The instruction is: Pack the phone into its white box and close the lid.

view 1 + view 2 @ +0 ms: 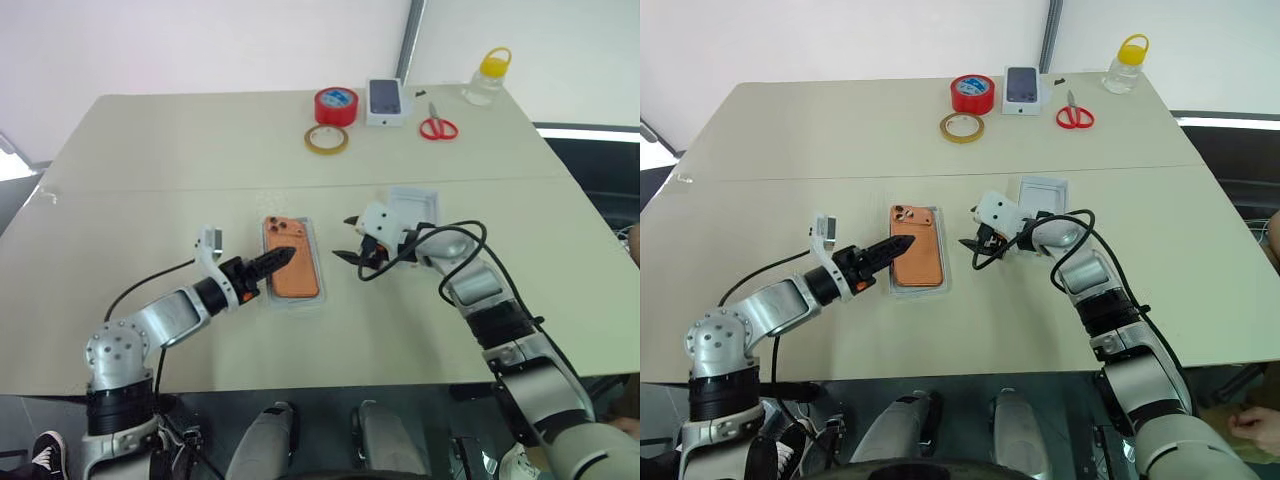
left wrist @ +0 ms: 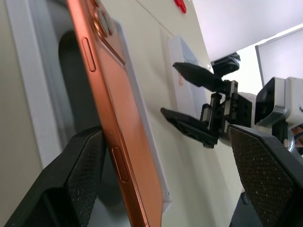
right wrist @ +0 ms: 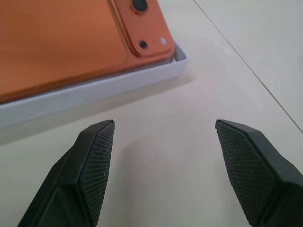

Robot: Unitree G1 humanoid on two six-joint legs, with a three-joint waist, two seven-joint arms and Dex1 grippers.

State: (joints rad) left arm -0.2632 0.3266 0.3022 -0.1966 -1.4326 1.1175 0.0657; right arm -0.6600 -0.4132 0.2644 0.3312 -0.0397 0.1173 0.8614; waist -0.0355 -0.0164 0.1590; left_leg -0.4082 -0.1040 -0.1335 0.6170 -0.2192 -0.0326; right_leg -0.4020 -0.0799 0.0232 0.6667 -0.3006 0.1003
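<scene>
The orange phone (image 1: 300, 280) lies back up in the white box (image 1: 920, 291) at the middle of the table, camera lenses at its far left corner. In the left wrist view the phone (image 2: 118, 118) sits askew in the box, one long edge raised above the floor. My left gripper (image 1: 283, 258) hovers over the phone's near left part, open, fingers (image 2: 80, 170) wide on either side of that raised edge. My right gripper (image 1: 349, 240) stands open just right of the box with nothing between its fingers (image 3: 94, 161). The lid (image 1: 415, 205) lies open side up behind the right gripper.
Along the table's far edge are a red tape roll (image 1: 336, 105), a yellow tape ring (image 1: 326, 138), a small carton with a phone picture (image 1: 388, 100), red scissors (image 1: 438, 127) and a yellow-capped bottle (image 1: 488, 77). A seam crosses the beige table (image 1: 150, 180).
</scene>
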